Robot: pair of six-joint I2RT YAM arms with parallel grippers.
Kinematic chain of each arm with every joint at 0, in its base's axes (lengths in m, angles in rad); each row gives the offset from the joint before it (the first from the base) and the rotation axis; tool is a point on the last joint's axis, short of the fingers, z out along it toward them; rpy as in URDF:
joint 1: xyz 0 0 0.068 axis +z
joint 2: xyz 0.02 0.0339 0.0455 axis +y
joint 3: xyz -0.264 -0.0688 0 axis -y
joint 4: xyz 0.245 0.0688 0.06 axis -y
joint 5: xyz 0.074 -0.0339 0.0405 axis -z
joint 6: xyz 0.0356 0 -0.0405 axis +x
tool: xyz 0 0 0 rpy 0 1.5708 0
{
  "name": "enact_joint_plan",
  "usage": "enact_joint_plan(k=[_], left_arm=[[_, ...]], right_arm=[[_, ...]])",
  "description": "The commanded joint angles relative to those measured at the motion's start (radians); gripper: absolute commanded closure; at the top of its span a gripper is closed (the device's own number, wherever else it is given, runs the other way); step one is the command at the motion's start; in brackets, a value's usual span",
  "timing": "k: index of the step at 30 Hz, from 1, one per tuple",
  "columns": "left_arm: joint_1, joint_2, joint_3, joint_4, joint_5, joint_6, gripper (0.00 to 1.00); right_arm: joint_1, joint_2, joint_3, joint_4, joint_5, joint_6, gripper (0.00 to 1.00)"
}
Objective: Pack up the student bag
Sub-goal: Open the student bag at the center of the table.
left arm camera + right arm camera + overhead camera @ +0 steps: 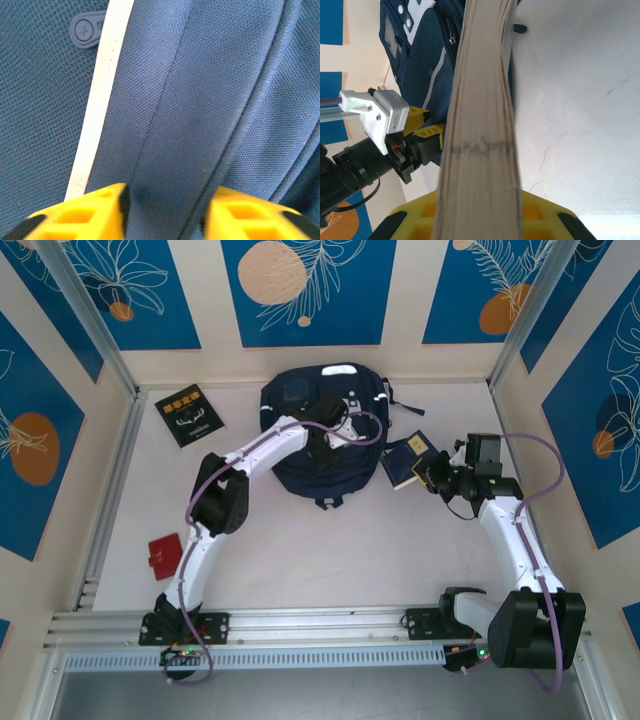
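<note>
Top external view: the student bag lies flat at the back middle of the white tabletop; the left arm reaches across it, and the left tool rests on the bag's upper face; the right tool sits just beside the bag's right edge, gripping a navy book; a black book lies well apart at back left, and a small red item lies near the left arm.

Left wrist view: the left tool has its yellow fingers wide apart on either side of a raised fold of the bag's navy fabric, not pinched on that fold; a white stripe runs alongside.

Right wrist view: the right tool is clamped on the book, whose page edge rises between its fingers; the bag and the left tool lie beyond.

Judgement: the step in hand is opening the bag for the first book; next the left tool likely needs to lift the fold to expose an opening, whether one is unzipped cannot be told; then the book goes in spine or edge first.
</note>
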State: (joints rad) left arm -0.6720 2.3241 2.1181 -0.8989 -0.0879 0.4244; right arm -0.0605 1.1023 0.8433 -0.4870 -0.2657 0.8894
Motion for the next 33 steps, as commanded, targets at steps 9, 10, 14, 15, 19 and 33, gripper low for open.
enact_joint_plan(k=[9,10,14,15,19,33], left_arm=[[0.005,-0.081,0.015,0.030,-0.013,0.016,1.00],[0.005,-0.095,0.010,0.037,-0.016,0.012,1.00],[0.004,-0.176,-0.048,0.099,-0.064,-0.028,1.00],[0.005,-0.192,-0.056,0.112,-0.083,-0.044,1.00],[0.005,-0.238,-0.059,0.144,-0.126,-0.134,1.00],[0.002,-0.288,0.077,0.201,-0.097,-0.390,1.00]], right_arm=[[-0.004,-0.057,-0.015,0.001,0.005,-0.011,0.85],[-0.004,-0.061,-0.018,0.000,0.008,-0.013,0.85],[-0.005,-0.085,-0.029,-0.010,0.010,-0.030,0.85],[-0.004,-0.094,-0.034,-0.008,0.006,-0.036,0.85],[-0.001,-0.130,-0.053,0.014,-0.030,-0.062,0.85],[0.147,-0.203,-0.077,0.141,-0.164,-0.045,0.86]])
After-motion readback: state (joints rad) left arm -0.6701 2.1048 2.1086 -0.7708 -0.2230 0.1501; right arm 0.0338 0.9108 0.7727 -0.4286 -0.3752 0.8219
